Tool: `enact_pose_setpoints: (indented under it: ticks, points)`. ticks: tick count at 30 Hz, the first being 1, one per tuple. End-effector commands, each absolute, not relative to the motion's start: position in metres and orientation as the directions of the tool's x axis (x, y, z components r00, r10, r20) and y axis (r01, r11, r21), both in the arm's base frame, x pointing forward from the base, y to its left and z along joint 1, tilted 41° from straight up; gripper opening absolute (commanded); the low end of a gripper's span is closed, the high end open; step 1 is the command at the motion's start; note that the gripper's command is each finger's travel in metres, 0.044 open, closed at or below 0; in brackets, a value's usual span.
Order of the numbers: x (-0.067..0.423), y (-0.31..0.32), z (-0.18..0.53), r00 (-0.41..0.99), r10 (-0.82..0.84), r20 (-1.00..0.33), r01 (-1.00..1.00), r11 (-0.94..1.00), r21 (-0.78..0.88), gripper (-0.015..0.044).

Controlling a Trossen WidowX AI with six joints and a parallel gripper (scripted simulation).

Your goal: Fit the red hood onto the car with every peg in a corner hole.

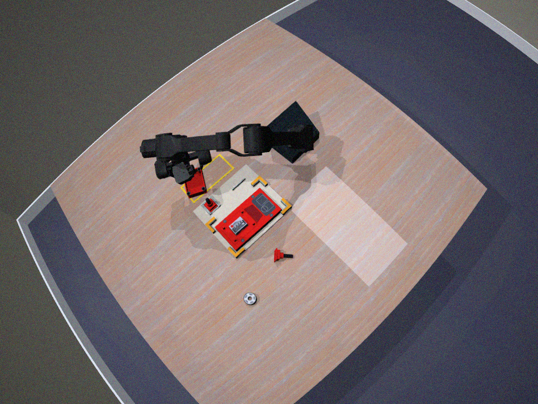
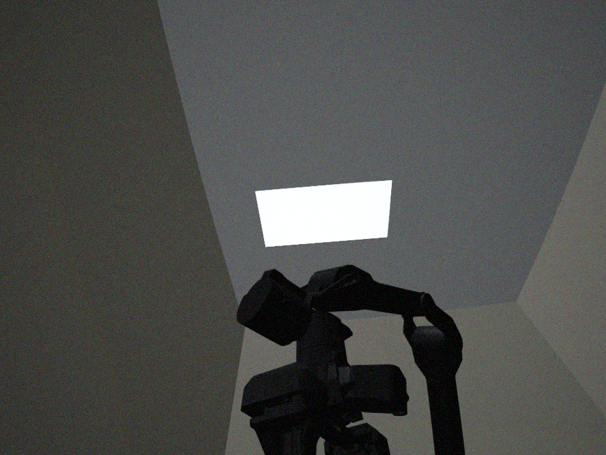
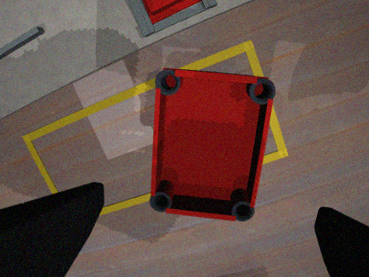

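Note:
The red hood (image 1: 196, 184) (image 3: 210, 144) lies on the table, partly over one end of a yellow outlined rectangle (image 1: 227, 160) (image 3: 89, 110). Grey bosses with holes sit at its corners. My gripper (image 1: 184, 173) (image 3: 209, 206) hangs straight above the hood, open and empty; a dark finger shows on each side in the wrist view, and neither touches the hood. The red chassis (image 1: 249, 213) sits in the jig (image 1: 236, 191) to the right of the hood, with the grey engine block (image 1: 238, 226) on its deck. The pegs are too small to make out.
A small red part (image 1: 210, 204) stands on a grey pad on the jig plate, close to the hood; it also shows in the wrist view (image 3: 167, 5). Another red part (image 1: 280, 255) and a round grey disc (image 1: 248, 297) lie nearer the front. In the exterior view the arm (image 2: 323, 342) is a dark silhouette.

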State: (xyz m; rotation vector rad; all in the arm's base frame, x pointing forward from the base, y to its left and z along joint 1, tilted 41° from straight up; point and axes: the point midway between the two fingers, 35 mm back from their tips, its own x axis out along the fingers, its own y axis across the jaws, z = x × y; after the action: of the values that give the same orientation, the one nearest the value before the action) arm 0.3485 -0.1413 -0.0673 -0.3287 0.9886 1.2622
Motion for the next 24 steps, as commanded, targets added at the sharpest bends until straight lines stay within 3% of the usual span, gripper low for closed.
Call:
enact_pose_setpoints:
  ticks: [1, 24]
  points:
    - [0.348, -0.138, -0.071, -0.026, 0.645, -0.764, -0.896, 0.324, 0.304, 0.044]
    - [0.348, -0.125, -0.084, -0.026, 0.645, -0.763, -0.896, 0.324, 0.304, 0.044]
